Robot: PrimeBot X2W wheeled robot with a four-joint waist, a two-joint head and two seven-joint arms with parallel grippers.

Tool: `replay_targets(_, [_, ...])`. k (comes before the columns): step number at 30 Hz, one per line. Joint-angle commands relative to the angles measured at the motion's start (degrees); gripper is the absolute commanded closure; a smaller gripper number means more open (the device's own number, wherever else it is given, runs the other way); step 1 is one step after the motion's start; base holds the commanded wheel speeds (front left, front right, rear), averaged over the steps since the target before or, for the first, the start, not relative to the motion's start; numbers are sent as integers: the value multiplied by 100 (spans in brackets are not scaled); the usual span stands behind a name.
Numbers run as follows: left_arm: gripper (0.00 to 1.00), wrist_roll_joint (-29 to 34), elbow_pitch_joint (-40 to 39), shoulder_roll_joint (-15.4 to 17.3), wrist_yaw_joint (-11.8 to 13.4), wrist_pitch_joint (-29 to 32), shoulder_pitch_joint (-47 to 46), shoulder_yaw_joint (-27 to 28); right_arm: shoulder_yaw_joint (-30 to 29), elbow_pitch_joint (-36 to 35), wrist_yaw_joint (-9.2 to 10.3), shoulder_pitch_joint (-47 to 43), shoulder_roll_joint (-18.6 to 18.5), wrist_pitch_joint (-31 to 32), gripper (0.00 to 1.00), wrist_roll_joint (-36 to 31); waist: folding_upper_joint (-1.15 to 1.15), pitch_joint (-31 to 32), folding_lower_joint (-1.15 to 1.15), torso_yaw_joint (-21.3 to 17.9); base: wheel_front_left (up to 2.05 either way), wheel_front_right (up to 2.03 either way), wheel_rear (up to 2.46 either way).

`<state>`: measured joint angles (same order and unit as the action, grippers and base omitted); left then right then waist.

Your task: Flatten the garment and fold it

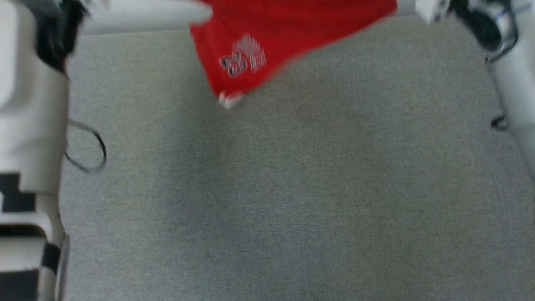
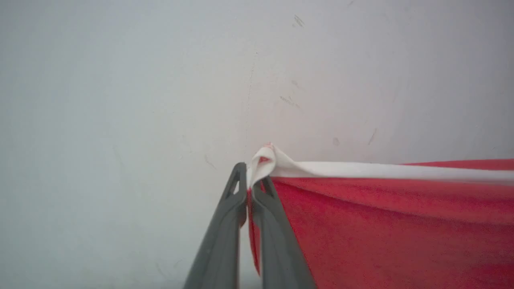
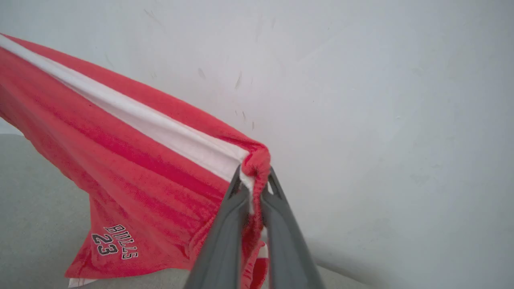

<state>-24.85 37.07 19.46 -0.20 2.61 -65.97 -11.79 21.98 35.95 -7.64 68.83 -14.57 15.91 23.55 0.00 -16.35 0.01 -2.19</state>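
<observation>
Head view, blurred. The garment (image 1: 267, 37) is held up over the far edge of the grey woven surface (image 1: 292, 200), about the middle of that edge. One white-tipped corner (image 1: 230, 100) droops lowest, left of centre. A pale print (image 1: 244, 58) sits above that corner, unreadable here. A pale left forearm (image 1: 33, 125) runs along the left edge of the surface and a pale right forearm (image 1: 514, 96) along the right edge. A thin dark cable loop (image 1: 90, 150) lies just beside the left forearm.

Left wrist view. The left gripper (image 2: 249, 188) is clenched on a corner of the garment (image 2: 381, 224). White trim bunches up past the fingertips (image 2: 240, 176) and red cloth is pinched in the narrow slit between the fingers. From there a white stripe (image 2: 381, 170) runs taut to the right edge of the view (red fabric slopes away below it). Behind is a scuffed pale wall (image 2: 120, 100).

Right wrist view. The right gripper (image 3: 253, 188) is clamped on the gathered red waistband (image 3: 257, 160), which puckers over its fingertips (image 3: 241, 192). The white stripe (image 3: 140, 120) climbs away to the upper left. The red panel (image 3: 132, 172) hangs below it, with "BULLS 23" (image 3: 114, 241) printed near the hem. The hem hangs close over the grey surface (image 3: 36, 208); whether it touches, I cannot tell.
</observation>
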Motion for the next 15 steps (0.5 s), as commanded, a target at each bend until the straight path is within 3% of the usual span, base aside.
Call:
replay_targets(1, [100, 98, 170, 99, 49, -256, -297, 62, -121, 160, 15, 254, -20, -293, 100, -140, 0, -191, -1, -90, 0, 0, 0])
replay_targets(7, [100, 288, 809, -10, 35, -815, -1164, -60, -273, 647, 15, 1061, 221, -1319, 100, -362, 0, -478, -1, -64, 0, 0, 0])
replay_targets(15, [100, 342, 1731, -221, -135, -1249, -1256, -266, 300, 1323, 15, 1026, 527, -1988, 100, -173, 0, -796, -1, -45, 0, 0, 0])
